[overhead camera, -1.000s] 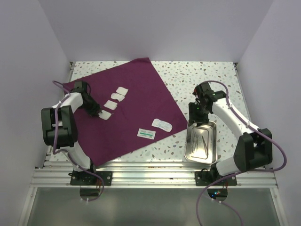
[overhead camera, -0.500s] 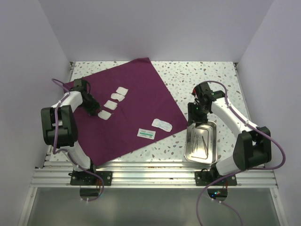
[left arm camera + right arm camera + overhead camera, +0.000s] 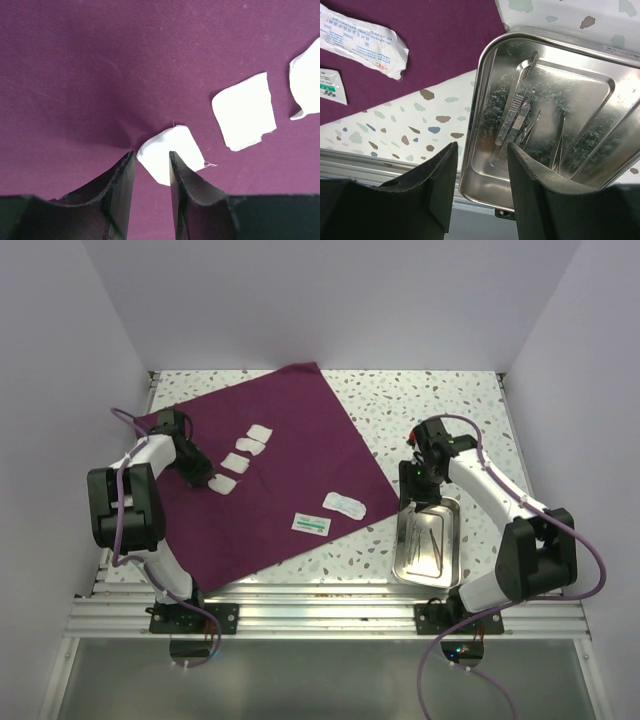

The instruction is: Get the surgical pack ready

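Nearest the arm bases, the steel tray (image 3: 570,95) sits on the bare speckled surface (image 3: 430,400), off the right corner of the cloth, with thin metal instruments (image 3: 517,107) lying loose in it. The right hand (image 3: 482,146) hovers low over the tray's far left corner. Its two fingers are spread, one outside the rim and one above the tray floor, and they grip nothing.

A little farther in, a small packet (image 3: 311,524) and a long packet (image 3: 344,504) lie on the near edge of the maroon cloth (image 3: 290,430). Farther left, the left hand (image 3: 151,155) is pressed down on the cloth with its fingers drawn close, closing on the edge of the closest gauze pad (image 3: 167,152). The fabric puckers beside one fingertip. Three more pads (image 3: 253,440) lie beyond it in a row.

The pack seems to be at the gathering step. Nothing is wrapped, and the tray is not yet on the cloth. The next move likely calls for the right hand to settle onto the thin rim and bring the tray across level, so the instruments do not slide. The left hand should lift the pad alone and leave the cloth behind.
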Action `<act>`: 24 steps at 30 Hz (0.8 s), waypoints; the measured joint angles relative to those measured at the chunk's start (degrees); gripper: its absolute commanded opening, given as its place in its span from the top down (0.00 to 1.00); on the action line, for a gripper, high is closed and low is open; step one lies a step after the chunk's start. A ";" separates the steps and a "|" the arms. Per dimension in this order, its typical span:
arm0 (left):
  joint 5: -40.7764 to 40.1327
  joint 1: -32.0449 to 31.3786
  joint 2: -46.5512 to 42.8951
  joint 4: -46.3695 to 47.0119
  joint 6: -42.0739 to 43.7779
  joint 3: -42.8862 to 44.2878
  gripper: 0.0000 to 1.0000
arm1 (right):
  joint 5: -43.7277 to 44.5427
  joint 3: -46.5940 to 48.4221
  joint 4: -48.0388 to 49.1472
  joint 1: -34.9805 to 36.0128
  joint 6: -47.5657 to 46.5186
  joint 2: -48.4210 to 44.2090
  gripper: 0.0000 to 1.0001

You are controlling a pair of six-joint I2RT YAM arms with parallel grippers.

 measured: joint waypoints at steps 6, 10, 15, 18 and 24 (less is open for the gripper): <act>0.02 0.00 1.60 0.02 0.35 0.00 0.64 | -0.55 -0.20 0.11 0.00 0.04 0.00 0.52; 0.00 0.00 2.34 0.07 0.46 0.00 0.67 | -0.87 -0.20 0.22 0.00 0.22 0.00 0.52; 0.11 0.00 2.51 0.17 0.39 0.00 0.89 | -0.90 -0.26 0.35 0.00 0.24 0.00 0.52; 0.48 0.00 2.71 0.13 0.46 0.00 1.00 | -0.90 -0.26 0.48 0.00 0.24 0.00 0.52; 1.27 0.00 2.12 -0.52 1.07 0.28 1.00 | -0.92 -0.26 0.57 0.00 0.24 0.00 0.52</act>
